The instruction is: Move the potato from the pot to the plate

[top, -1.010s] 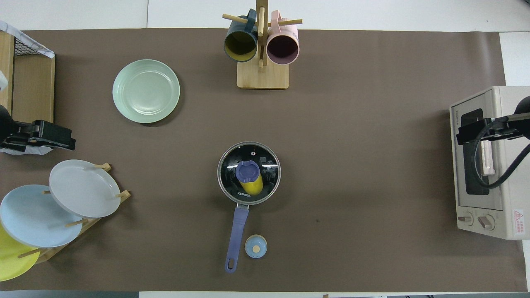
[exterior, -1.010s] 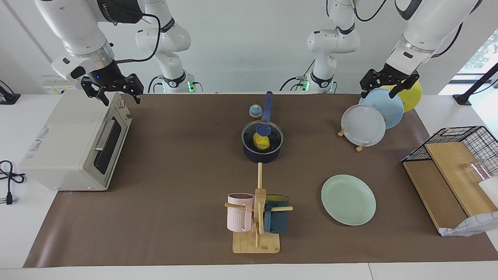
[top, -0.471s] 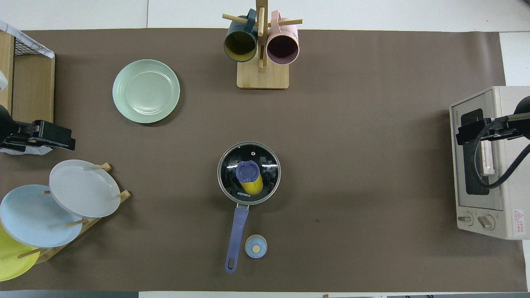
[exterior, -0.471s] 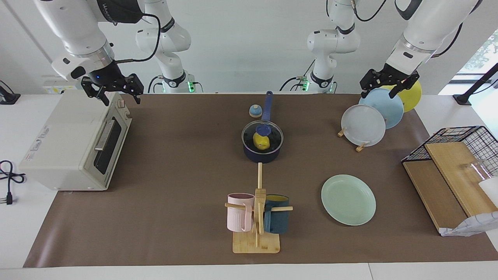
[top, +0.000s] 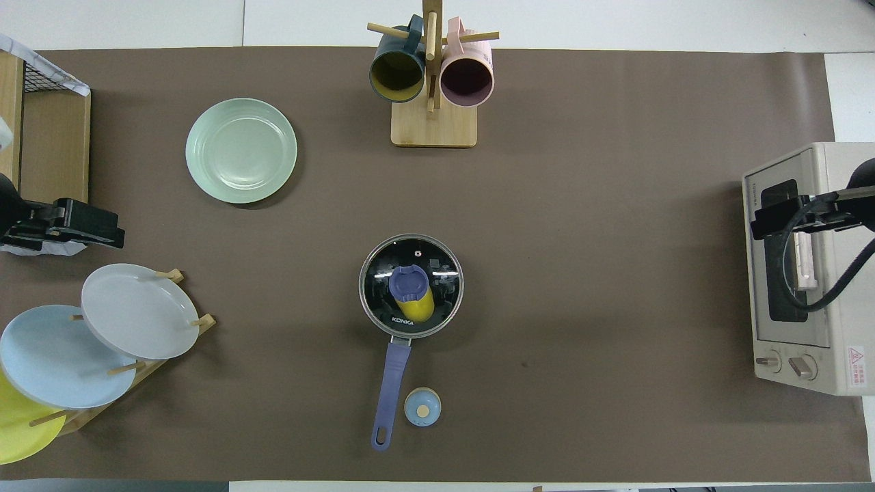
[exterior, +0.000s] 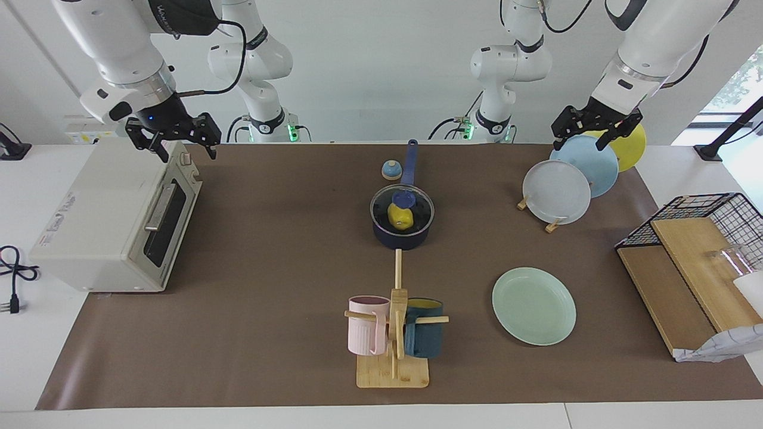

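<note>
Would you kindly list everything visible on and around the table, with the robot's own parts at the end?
potato: 1, yellow, in the pot under the lid
pot: 1, navy, mid-table
lid: 1, glass, on the pot
plate: 1, mint green, lying flat toward the left arm's end
rack plates: 3, grey-white, light blue, yellow, upright
mugs: 2, pink and teal, on a wooden stand
toaster oven: 1, cream, right arm's end
left claw: 1, black, over rack plates
right claw: 1, black, over toaster oven
</note>
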### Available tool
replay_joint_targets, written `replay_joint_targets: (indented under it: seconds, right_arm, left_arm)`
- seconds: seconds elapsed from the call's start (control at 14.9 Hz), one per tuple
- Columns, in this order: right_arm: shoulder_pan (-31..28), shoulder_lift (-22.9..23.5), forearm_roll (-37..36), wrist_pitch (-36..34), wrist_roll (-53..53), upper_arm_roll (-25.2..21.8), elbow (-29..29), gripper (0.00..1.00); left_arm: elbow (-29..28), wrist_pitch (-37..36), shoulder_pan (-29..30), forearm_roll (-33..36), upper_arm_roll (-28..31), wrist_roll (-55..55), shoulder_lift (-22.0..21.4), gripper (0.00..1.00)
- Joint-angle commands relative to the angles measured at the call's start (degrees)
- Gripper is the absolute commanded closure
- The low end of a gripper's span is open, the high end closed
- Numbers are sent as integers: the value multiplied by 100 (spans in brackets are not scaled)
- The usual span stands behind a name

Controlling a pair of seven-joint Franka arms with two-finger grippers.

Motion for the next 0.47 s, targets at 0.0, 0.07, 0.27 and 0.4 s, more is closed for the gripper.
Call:
replay_joint_targets:
  seconds: [0.0, 0.07, 0.27, 0.4]
  right_arm:
    - [338, -24, 156, 114, 91, 54, -4, 0]
    - [557, -6, 156, 123, 450, 54, 49, 0]
    - [1217, 248, 147, 176, 1138, 54, 321, 0]
    - [1499, 301, 165, 211, 1480, 63, 365, 0]
  left_arm:
    - [-29, -11, -34, -34, 47, -37, -68, 0]
    - [-29, -11, -34, -34, 47, -37, -77, 0]
    - [-29, -11, -34, -34, 47, -37, -68, 0]
    - [-29, -11, -34, -34, 47, -37, -68, 0]
